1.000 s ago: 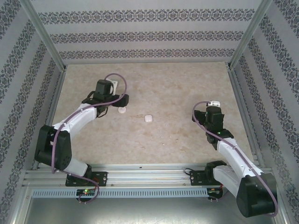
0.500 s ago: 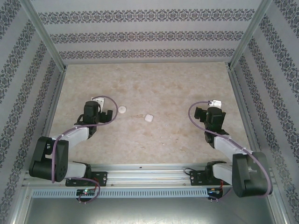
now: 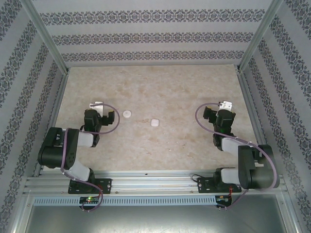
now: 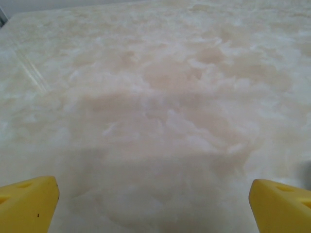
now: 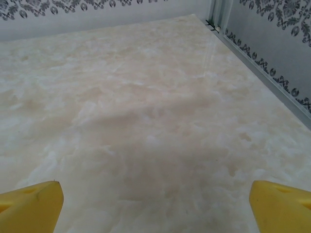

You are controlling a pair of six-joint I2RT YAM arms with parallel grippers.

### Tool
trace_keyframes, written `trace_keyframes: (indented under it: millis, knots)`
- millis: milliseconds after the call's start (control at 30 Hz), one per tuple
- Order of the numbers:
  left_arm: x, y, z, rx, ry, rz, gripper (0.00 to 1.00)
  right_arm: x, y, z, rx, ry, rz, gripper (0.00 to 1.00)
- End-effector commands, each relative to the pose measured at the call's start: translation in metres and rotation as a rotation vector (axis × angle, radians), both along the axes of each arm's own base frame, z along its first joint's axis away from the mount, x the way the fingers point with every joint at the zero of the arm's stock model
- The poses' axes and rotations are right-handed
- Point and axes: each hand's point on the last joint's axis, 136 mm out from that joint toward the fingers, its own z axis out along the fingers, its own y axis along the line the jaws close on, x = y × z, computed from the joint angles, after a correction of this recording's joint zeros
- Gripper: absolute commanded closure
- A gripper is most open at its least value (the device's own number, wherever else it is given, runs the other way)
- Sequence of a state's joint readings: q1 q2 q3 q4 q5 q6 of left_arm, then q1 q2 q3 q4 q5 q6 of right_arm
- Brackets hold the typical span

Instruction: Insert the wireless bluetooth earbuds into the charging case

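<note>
Cases: round white disc, rounded-square white box | left claw spread | right claw spread

Arms folded low — left hand and right hand both spread wide.

a beige, marbled stone-look tabletop is boxed in on three sides by pale walls with dark floral wallpaper bands. slanted silver metal posts run up from its back corners. silver aluminium rails run along the near edge. just in front of them lies a white slotted strip, then a grey metal sheet.
</note>
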State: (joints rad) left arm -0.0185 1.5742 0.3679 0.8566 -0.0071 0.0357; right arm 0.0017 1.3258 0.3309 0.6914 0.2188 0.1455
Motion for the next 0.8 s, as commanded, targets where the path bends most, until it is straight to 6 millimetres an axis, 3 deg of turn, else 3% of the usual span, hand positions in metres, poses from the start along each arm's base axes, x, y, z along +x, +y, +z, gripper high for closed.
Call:
trace_keyframes:
  millis: [0,167,233,767]
  knots:
    - [0.006,0.006,0.023,-0.028,-0.120,0.031,0.00,0.012,0.001,0.016,-0.015,-0.089,0.026,0.02]
    - [0.012,0.009,0.020,-0.028,-0.087,0.054,0.00,0.018,0.014,0.002,-0.025,-0.060,0.103,0.02]
    - [0.012,0.010,0.021,-0.026,-0.090,0.057,0.00,0.032,0.016,0.005,-0.032,-0.062,0.110,0.02]
    - [0.012,0.008,0.021,-0.024,-0.090,0.045,0.00,0.032,0.019,0.003,-0.045,-0.047,0.116,0.02]
